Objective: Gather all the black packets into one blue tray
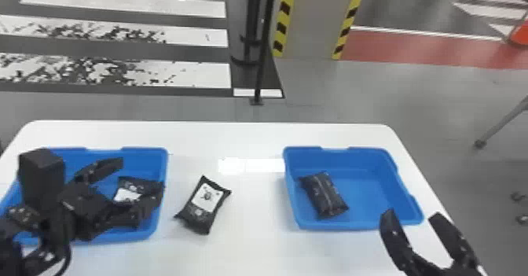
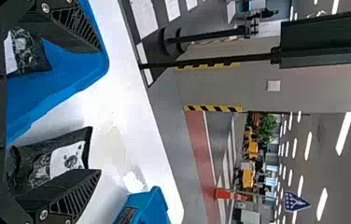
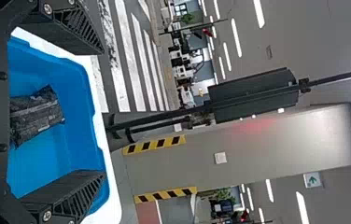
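Note:
My left gripper (image 1: 135, 184) hangs open over the left blue tray (image 1: 147, 232), where a black packet (image 1: 131, 192) lies partly behind its finger. In the left wrist view the left gripper (image 2: 100, 109) has its fingers wide apart, with that packet (image 2: 26, 53) and the middle packet (image 2: 57, 158) beyond them. The middle black packet (image 1: 203, 204) rests on the table between the trays, white label up. Another black packet (image 1: 324, 195) lies in the left part of the right blue tray (image 1: 365, 227). At that tray's near right corner is my open right gripper (image 1: 412, 214); the right wrist view shows the gripper (image 3: 103, 112) holding nothing.
Both trays stand on a white table (image 1: 243, 251), whose far edge runs just behind them. On the floor beyond is a black pole (image 1: 262, 51) beside a pillar with yellow and black stripes (image 1: 285, 19).

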